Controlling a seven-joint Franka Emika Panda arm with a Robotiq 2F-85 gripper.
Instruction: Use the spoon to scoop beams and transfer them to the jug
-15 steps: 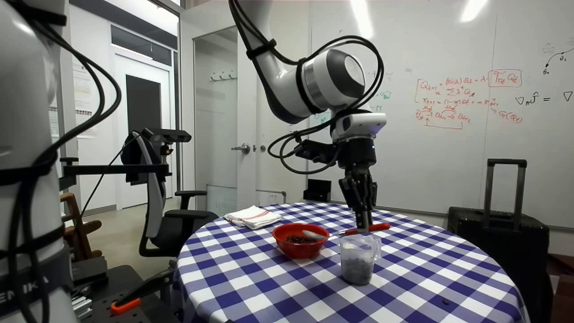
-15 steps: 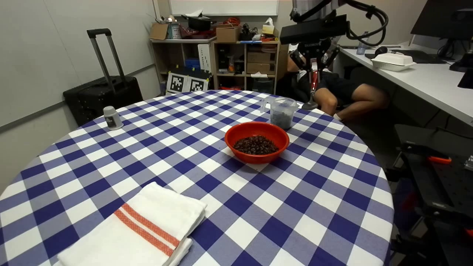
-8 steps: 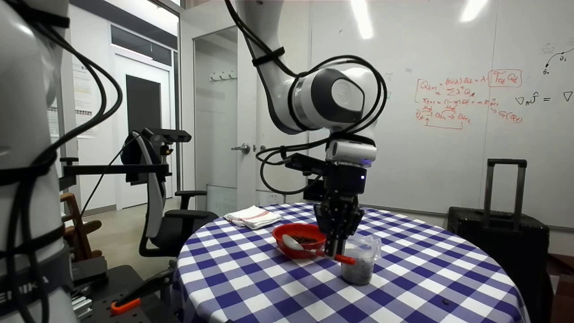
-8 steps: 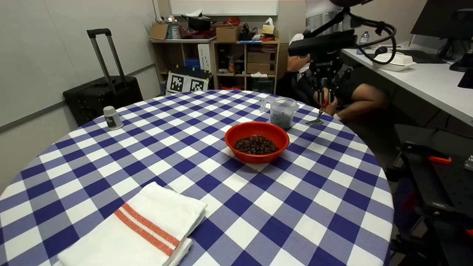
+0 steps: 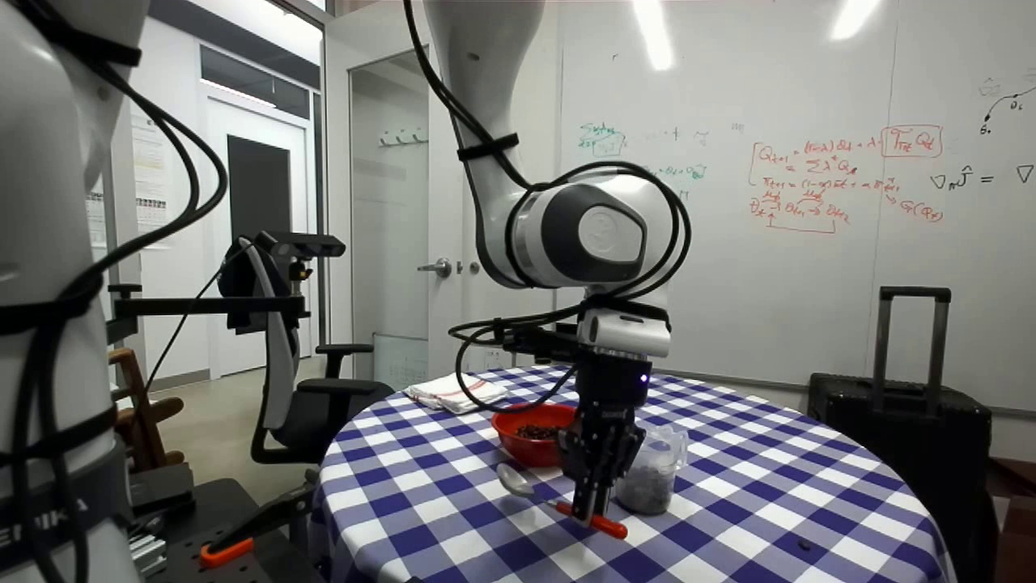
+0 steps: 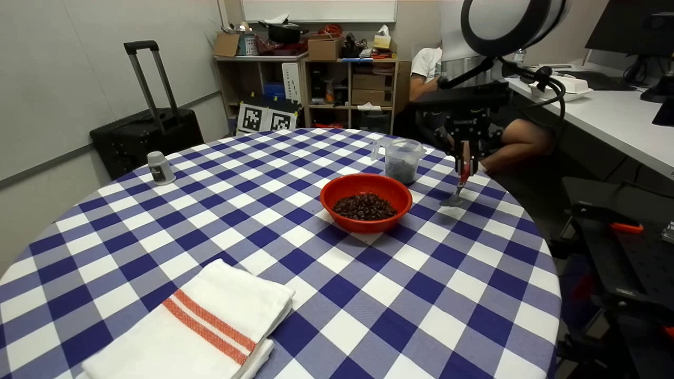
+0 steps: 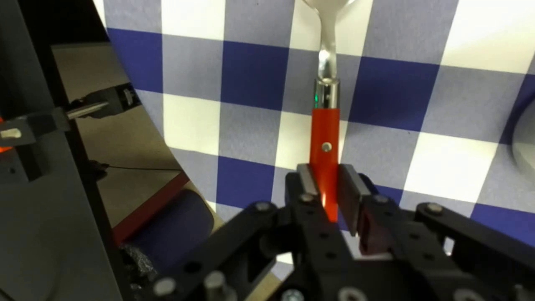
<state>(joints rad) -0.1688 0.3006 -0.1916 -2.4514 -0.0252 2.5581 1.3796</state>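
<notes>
Checked table (image 6: 345, 331), close beneath me | red bowl (image 6: 366, 226), ahead and to one side | jug (image 6: 404, 152), same side, near me, likeliest snag | spoon (image 7: 327, 100), clamped by its red handle (image 7: 324, 133) between my fingers (image 7: 307, 182), long axis running ahead past the red bowl; scooping probably needs a lift and sideways swing | beans (image 6: 365, 207), in that bowl

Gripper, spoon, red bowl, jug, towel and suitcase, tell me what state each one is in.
gripper, shut on the spoon
spoon, held by its red handle
red bowl, upright, partly filled with beans
jug, upright, dark in its lower part, contents unclear
towel, folded
suitcase, standing, handle extended
</notes>
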